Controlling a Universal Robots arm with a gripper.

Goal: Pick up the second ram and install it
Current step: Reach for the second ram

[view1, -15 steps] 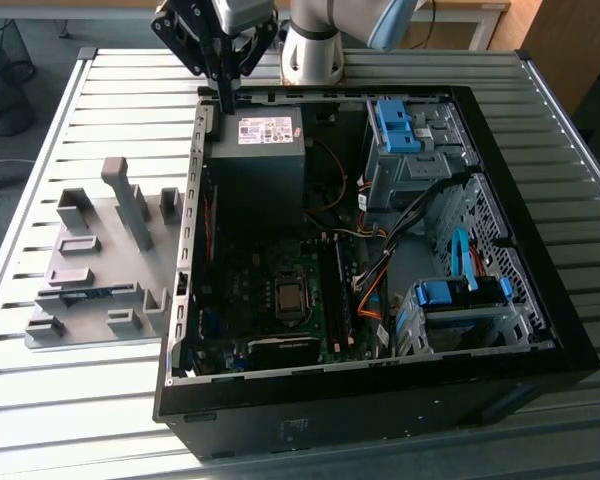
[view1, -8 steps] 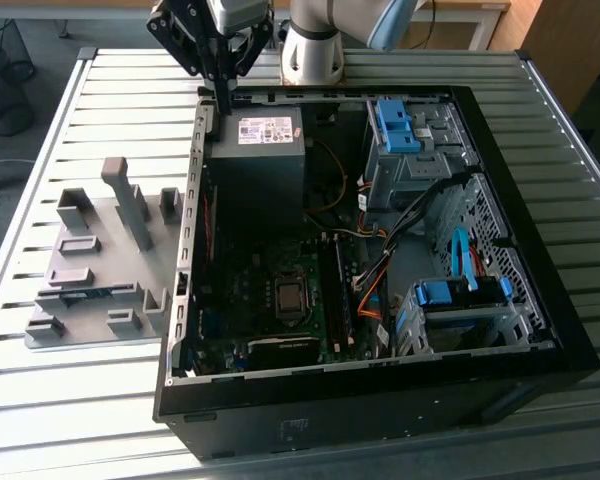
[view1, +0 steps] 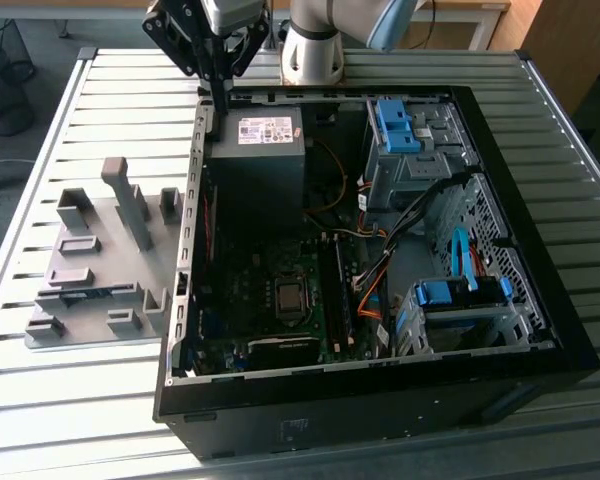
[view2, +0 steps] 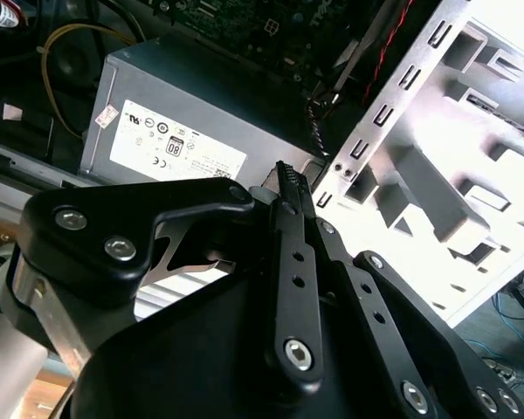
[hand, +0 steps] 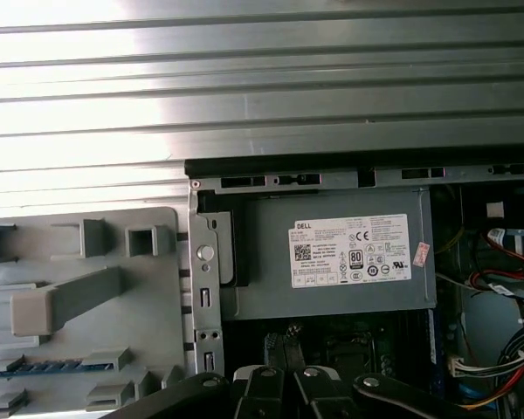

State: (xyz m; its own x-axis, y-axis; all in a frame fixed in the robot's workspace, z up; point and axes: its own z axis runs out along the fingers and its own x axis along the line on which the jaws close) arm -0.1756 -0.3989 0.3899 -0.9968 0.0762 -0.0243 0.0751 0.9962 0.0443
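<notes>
The second ram (hand: pixel 35 368) is a thin blue-green strip lying on edge in a slot of the grey fixture (hand: pixel 113 288). That fixture (view1: pixel 100 260) stands on the table at the exterior view's left of the open computer case (view1: pixel 380 250). My black gripper (view1: pixel 218 103) hangs over the case's far corner, above the wall beside the grey power supply (view1: pixel 260 150). Its fingers (view2: pixel 286 188) are pressed together with nothing between them. In the first wrist view the gripper (hand: pixel 285 342) points down at the board just past the power supply (hand: pixel 332 262). The ram is well apart from it.
The case's motherboard (view1: pixel 280 300) shows long dark memory slots (view1: pixel 338 300) beside the processor socket. Drive cages with blue latches (view1: pixel 400 130) and cables fill the exterior view's right. The slatted metal table (view1: pixel 110 90) carries everything.
</notes>
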